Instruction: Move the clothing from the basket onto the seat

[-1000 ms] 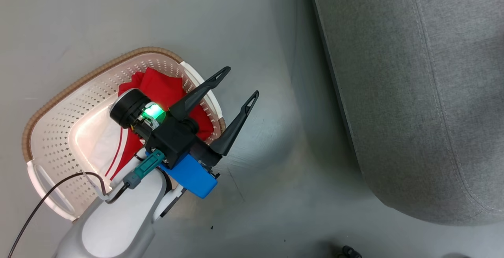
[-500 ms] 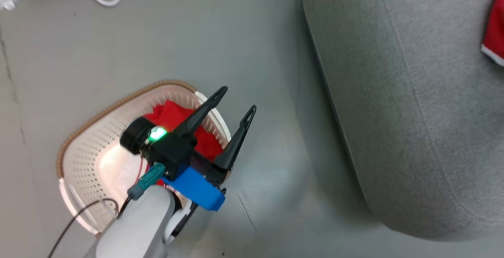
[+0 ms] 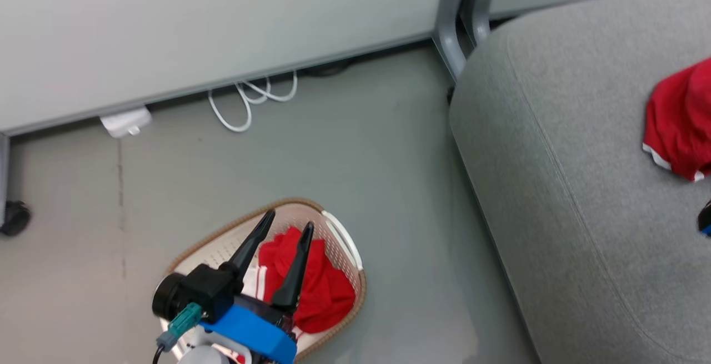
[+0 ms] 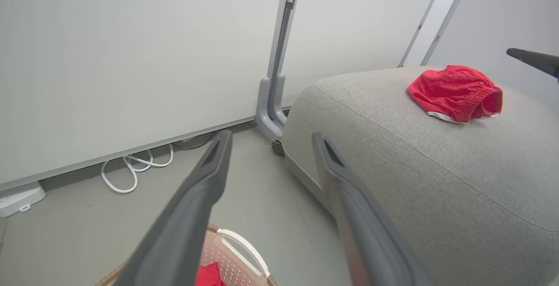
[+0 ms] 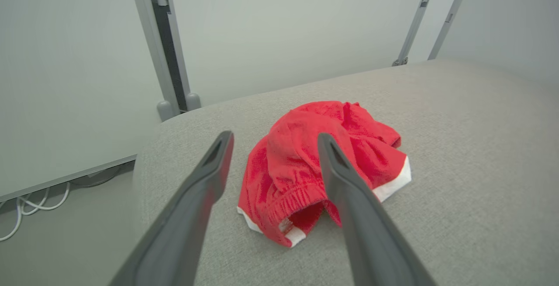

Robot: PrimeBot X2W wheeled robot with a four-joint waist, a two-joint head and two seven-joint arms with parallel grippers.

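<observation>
The head camera has swung upward since the earlier frame, so a wall and white cables now show. The left gripper has turned as well, and its fingers now look less widely spread.

Head view: the left gripper hangs above the basket, fingers apart and holding nothing. A red garment lies crumpled against the basket's right wall, by the white handle. The heap's long axis runs from the far rim towards the near-right rim, and it points no clear way. Red shorts lie on the seat, well in from its left edge.

Left wrist view: the left gripper is spread and empty. Below it are the basket and a corner of the red garment. The shorts sit towards the far edge of the seat.

Right wrist view: the right gripper is spread and empty, hovering over the shorts on the seat. The elastic waistband opens towards the camera and the white hems splay to either side.

The cloth looks light, limp and unbreakable. A pinch on a raised fold at the top of the heap should lift it, though the loose ends will probably trail.
</observation>
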